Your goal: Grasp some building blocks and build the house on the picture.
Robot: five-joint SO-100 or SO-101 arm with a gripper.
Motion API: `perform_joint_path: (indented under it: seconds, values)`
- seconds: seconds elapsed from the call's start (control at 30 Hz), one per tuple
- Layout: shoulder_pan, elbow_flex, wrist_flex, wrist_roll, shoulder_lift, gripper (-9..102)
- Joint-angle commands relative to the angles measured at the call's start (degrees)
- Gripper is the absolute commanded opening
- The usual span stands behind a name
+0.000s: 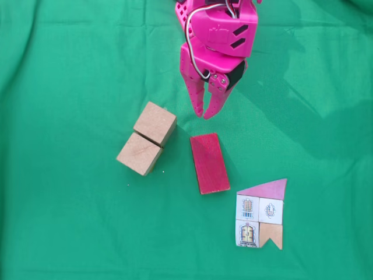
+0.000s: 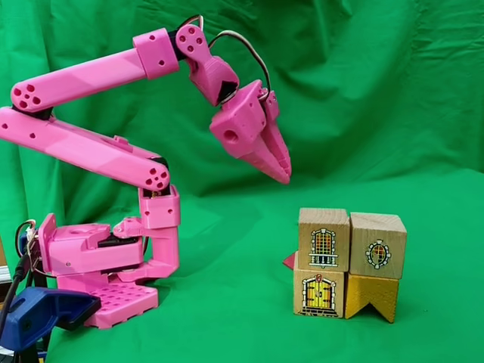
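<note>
the gripper hangs almost closed and empty above the red block, which lies flat beside the two touching cubes, so it may bump the block away if it does not open wider.

You're looking down at a green cloth that is covering the whole surface in a fixed view, creasing softly along the left edge and upper left corner. A broad darker shadow is falling across its upper right. A few tiny pale specks are sitting on the fabric just left of centre. In the other fixed view the same green cloth is hanging as a backdrop in deep folds, and a blue clamp-like piece is poking in at the lower left corner, a dark cable trailing beside it.
</note>
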Motion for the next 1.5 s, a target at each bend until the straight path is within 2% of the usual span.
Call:
perform_joint_path:
  seconds: [0.0, 0.17, 0.37, 0.53, 0.67, 0.87, 1.03, 1.17, 1.47]
  values:
    - [0.3, -2.2, -0.8, -12.1, -0.2, 0]
    - [0.3, -1.4, -0.8, -24.1, -0.3, 0]
    - [-0.5, -2.1, -0.8, -31.0, -3.5, 0]
    - [-0.6, -2.1, -4.9, -32.1, -4.5, 0]
    - [-0.5, -1.2, -13.4, -32.2, -5.8, 0]
    - [0.3, -1.6, -26.1, -32.3, -16.8, 0]
    - [0.3, -2.0, -33.9, -32.3, -23.2, 0]
    - [-0.5, -2.3, -36.6, -32.3, -26.1, 0]
    - [0.3, -2.5, -36.8, -32.3, -28.8, 0]
